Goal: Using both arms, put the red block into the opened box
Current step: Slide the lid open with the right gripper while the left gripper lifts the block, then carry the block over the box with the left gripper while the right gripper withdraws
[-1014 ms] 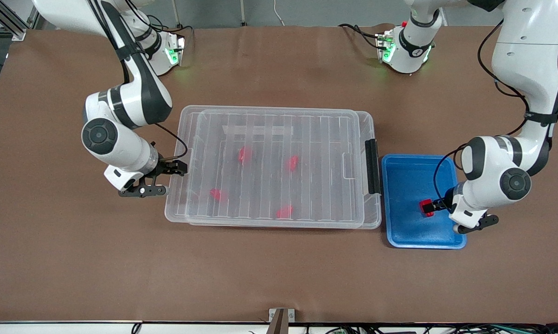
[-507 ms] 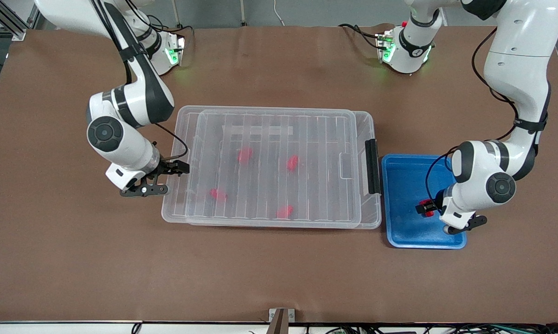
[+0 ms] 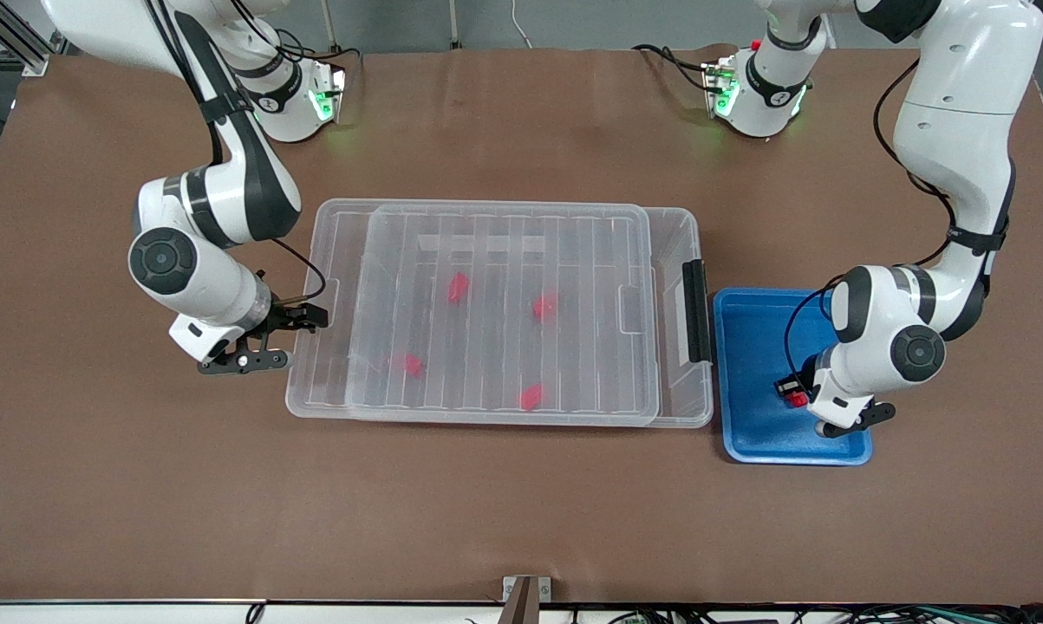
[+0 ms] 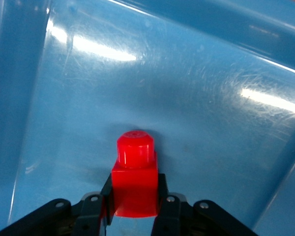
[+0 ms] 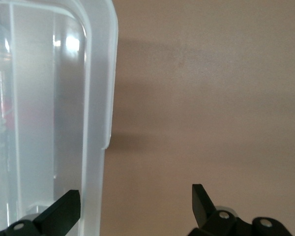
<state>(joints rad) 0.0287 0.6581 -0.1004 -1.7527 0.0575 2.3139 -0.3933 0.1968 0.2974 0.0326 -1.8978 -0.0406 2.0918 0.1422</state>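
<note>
A small red block (image 3: 798,399) (image 4: 134,177) is low in the blue tray (image 3: 751,347), with my left gripper (image 3: 788,390) (image 4: 134,212) shut on its base and its round nub pointing away from the fingers. The clear box (image 3: 691,227) lies mid-table, with its black latch bar (image 3: 694,312) toward the tray. Its ribbed lid (image 3: 504,251) sits shifted toward the right arm's end, leaving a strip of the box uncovered by the latch. My right gripper (image 3: 306,317) (image 5: 135,196) is open and straddles the lid's rim (image 5: 96,123) at that end.
Several more red blocks (image 3: 544,306) show through the lid inside the box. The blue tray (image 4: 187,88) stands right beside the box's latch end. Brown table surface surrounds both containers.
The left gripper has moved down and slightly toward the clear box, and shut on the red block. The lid has slid toward the right arm's end together with the right gripper.
</note>
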